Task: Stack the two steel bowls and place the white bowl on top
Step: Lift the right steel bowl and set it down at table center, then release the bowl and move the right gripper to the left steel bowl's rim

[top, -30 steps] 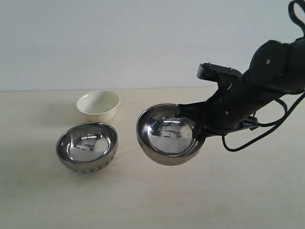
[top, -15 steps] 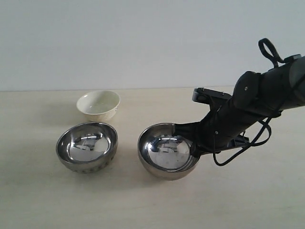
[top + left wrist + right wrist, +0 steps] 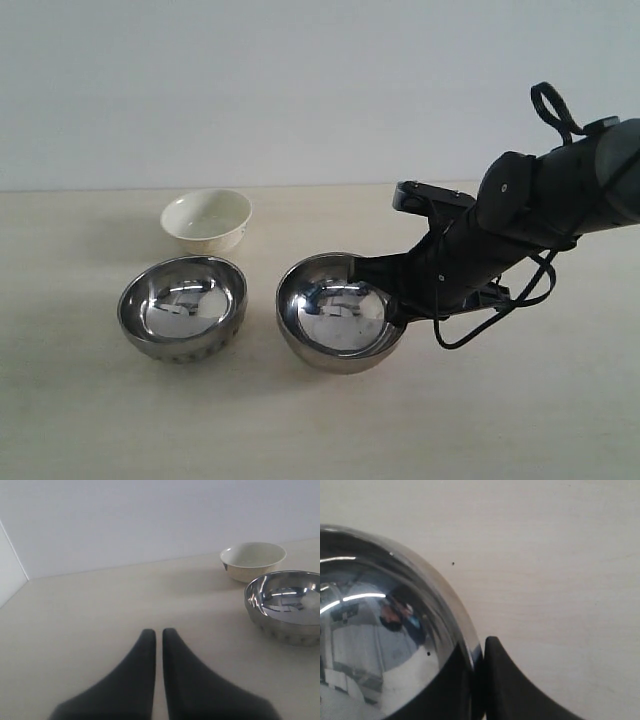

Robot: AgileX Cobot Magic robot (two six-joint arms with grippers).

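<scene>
My right gripper (image 3: 398, 297) is shut on the right rim of one steel bowl (image 3: 338, 312), one finger inside and one outside. The right wrist view shows the rim of that bowl (image 3: 375, 630) pinched in the right gripper (image 3: 479, 650). The bowl sits low at the table's middle, slightly tilted; I cannot tell whether it touches the table. The other steel bowl (image 3: 182, 306) stands upright just to its left, a small gap between them. The white bowl (image 3: 206, 219) stands behind that one. My left gripper (image 3: 158, 632) is shut on nothing, well away from the steel bowl (image 3: 287, 605) and white bowl (image 3: 252, 560).
The pale wooden table (image 3: 300, 430) meets a plain white wall at the back. The right arm and its looping black cable (image 3: 480, 325) stretch in from the right above the tabletop. The left arm is outside the exterior view.
The right gripper has carried its steel bowl down from a raised, tilted hold and a little to the left, closer to the other steel bowl. Both other bowls have stayed put.
</scene>
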